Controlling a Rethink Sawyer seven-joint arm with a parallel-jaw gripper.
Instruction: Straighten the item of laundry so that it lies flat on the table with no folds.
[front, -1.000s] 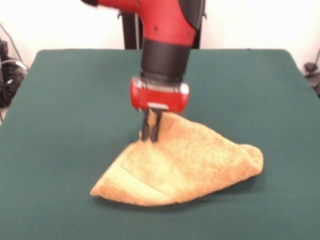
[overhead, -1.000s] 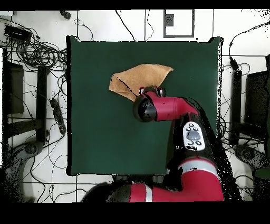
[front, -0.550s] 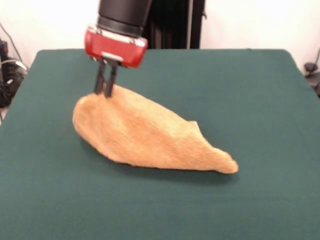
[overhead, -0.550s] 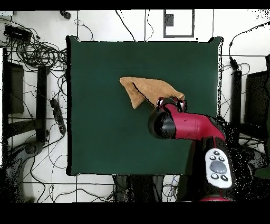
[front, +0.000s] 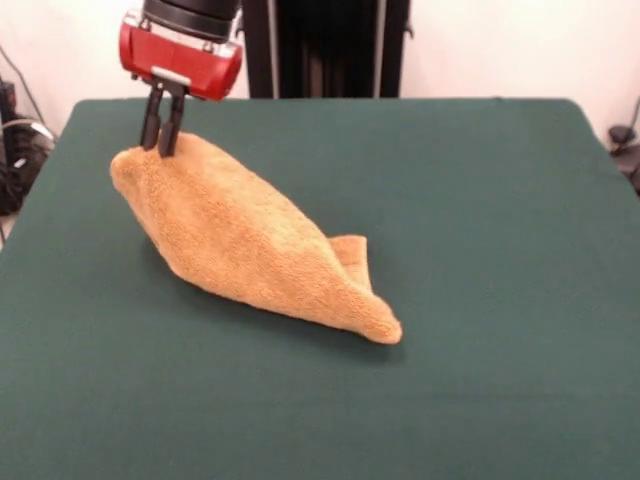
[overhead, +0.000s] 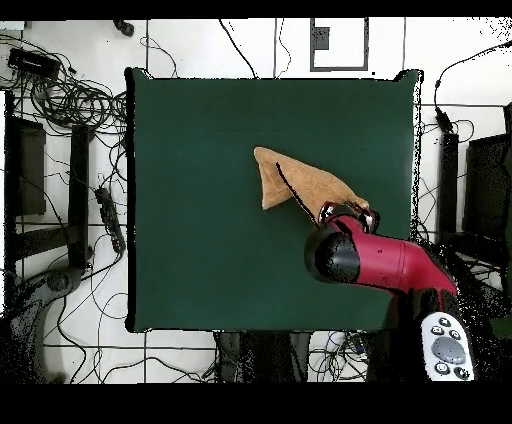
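Presently the gripper (front: 160, 140) stands near the table's (front: 500, 200) far left corner, seen from across it, its two fingers (front: 168, 130) pinched closed on the raised end of the towel (front: 250, 250). From that held peak the cloth slopes down rightward to a bunched tail resting near the table's middle, doubled and far from flat. Judgement: the high pinch lets the weight hang, so that dragging may draw folds out.
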